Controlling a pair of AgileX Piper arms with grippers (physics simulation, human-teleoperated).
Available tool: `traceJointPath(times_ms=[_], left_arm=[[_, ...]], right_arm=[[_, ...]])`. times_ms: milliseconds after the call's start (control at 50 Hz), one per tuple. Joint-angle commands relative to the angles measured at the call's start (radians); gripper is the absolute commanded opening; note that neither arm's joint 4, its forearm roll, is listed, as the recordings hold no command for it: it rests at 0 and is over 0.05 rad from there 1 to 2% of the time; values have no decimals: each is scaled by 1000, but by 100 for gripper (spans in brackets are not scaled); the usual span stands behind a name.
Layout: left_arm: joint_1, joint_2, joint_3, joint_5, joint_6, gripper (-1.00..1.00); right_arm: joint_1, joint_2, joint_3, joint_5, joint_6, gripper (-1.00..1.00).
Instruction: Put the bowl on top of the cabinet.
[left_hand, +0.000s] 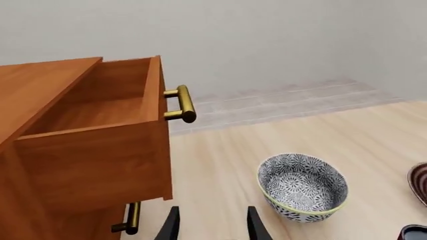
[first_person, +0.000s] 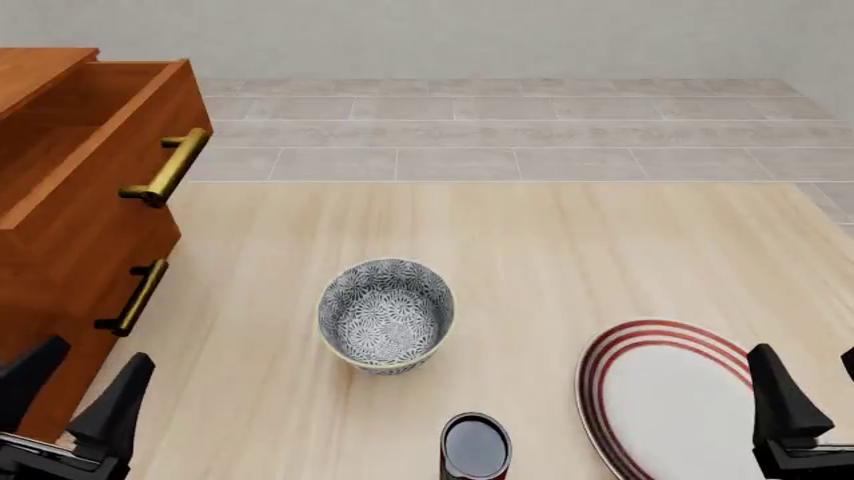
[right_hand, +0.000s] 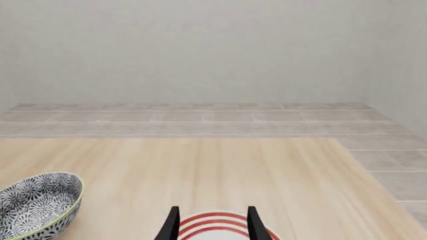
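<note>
Bowl (first_person: 386, 315): we record one deep round bowl with a dense grey-and-white floral pattern inside and out and a pale cream rim, standing upright and empty on the pale wooden counter (first_person: 534, 250), roughly at its middle. Nothing touches it.

Cabinet (first_person: 67, 230): we list one large reddish-brown wooden cabinet of drawers at the left of the counter, well apart from the bowl. Its top drawer (first_person: 94, 150) is pulled out and open, and we see a bare wooden interior. A brass bar handle (first_person: 167, 168) sits on that drawer front; a second like handle (first_person: 134, 297) sits on the front below.

Plate (first_person: 674, 400): we note one flat white plate with red rings lying at the near right of the counter, apart from the bowl.

Can (first_person: 475, 447): we note one small dark can standing at the near edge, between bowl and plate, touching neither.

Left pincer (first_person: 74, 395): we find it low at the near left, just in front of the cabinet, its two black fingers spread apart and holding nothing. In the left wrist view the bowl (left_hand: 302, 186) lies beyond the fingertips, off to one side.

Right pincer (first_person: 807, 390): we find it at the near right, above the plate's edge. In the right wrist view its fingers (right_hand: 172, 225) stand parted and empty over the red rings.
</note>
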Motion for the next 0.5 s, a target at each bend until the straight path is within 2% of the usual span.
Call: traceJointPath(times_ms=[20, 380, 500], left_arm=[[-34, 37, -4, -17, -7, 100], [-109, 116, -13, -68, -2, 100], [-142, 174, -15, -120, 5, 100]], right_arm=[[-1, 4, 0, -2, 3, 100], [-3, 4, 0, 0, 6, 100], [-3, 6, 0, -2, 9, 100]])
